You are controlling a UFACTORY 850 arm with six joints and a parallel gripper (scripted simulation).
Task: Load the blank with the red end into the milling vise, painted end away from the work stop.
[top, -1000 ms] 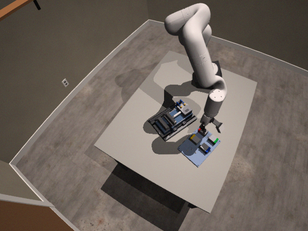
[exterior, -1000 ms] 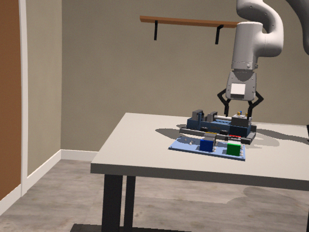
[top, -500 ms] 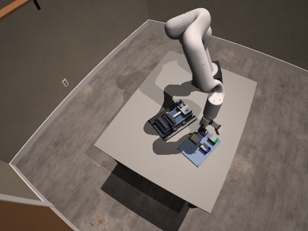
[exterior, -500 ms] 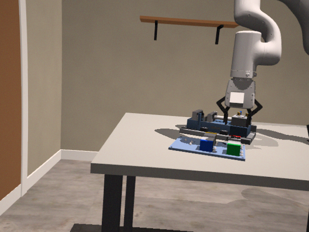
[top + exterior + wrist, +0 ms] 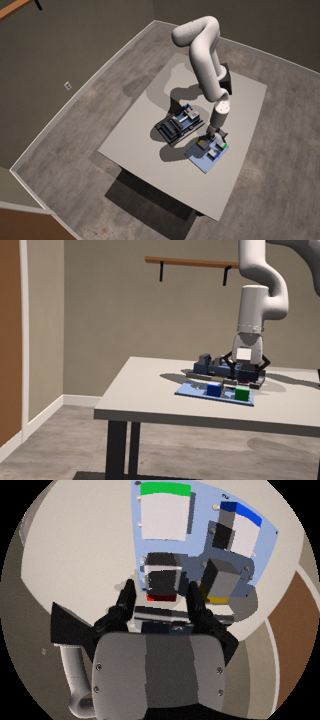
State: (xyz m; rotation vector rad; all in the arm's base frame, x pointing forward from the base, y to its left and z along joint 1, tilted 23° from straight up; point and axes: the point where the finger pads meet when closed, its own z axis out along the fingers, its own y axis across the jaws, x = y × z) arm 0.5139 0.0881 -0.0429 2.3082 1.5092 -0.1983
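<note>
The blank with the red end [image 5: 162, 578] lies on the light blue infeed plate [image 5: 200, 534], its red end toward the camera in the wrist view. A thin strip of that red end [image 5: 242, 381] also shows in the exterior view. My gripper [image 5: 161, 588] is open and low over the plate, one finger on each side of this blank. I cannot tell if the fingers touch it. From above, the gripper [image 5: 212, 136] hides this blank. The vise [image 5: 178, 124] stands on its raised plate beside the infeed plate, and I see no blank between its jaws.
Three other blanks lie on the infeed plate: green-ended [image 5: 166, 510], blue-ended [image 5: 236, 530] and yellow-ended [image 5: 223, 580]. The yellow-ended one lies close beside my right finger. Small pegs stand on the infeed plate [image 5: 206, 153]. The vise has hoses at its far end [image 5: 188, 106].
</note>
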